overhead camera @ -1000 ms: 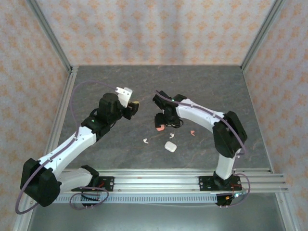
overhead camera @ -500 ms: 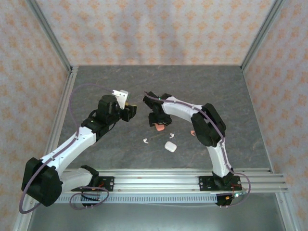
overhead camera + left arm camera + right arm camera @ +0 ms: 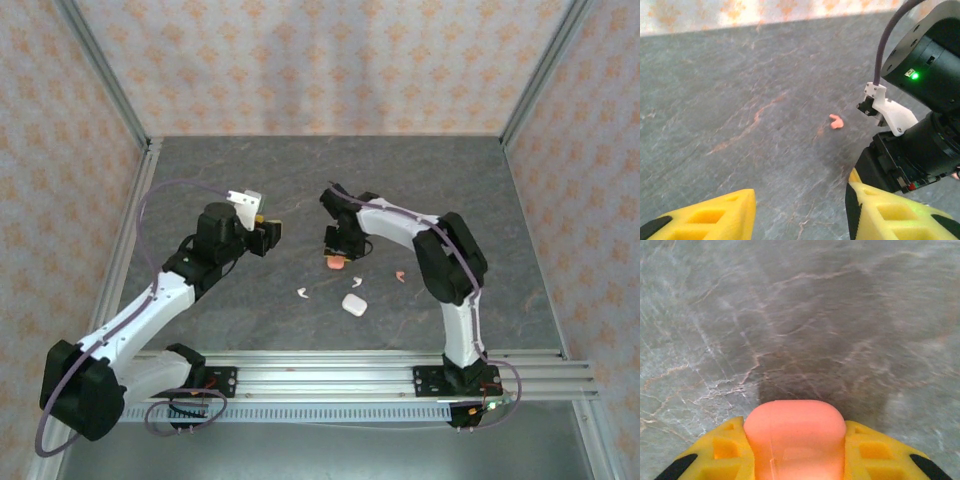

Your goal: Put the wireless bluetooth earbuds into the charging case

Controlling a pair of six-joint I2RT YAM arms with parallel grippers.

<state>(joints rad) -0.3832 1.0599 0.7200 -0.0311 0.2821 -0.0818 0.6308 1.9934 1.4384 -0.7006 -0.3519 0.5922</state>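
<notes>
While right jaws pinch the coral case (image 3: pixel 795 440), likely steadying it for loading, left jaws hover open, empty, left of it; coral earbud (image 3: pixel 399 276) to its right

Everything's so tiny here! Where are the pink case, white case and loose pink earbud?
pink case (image 3: pixel 795 437): right wrist view, its rounded top.
white case (image 3: pixel 352 304): top external view, its middle.
pink earbud (image 3: pixel 836 121): left wrist view, its body.

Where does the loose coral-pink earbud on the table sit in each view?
Top external: coral-pink earbud right of centre, beside the right arm.
Left wrist: earbud just right of centre, left of the right arm.
Shared landmark: the right arm.
</notes>
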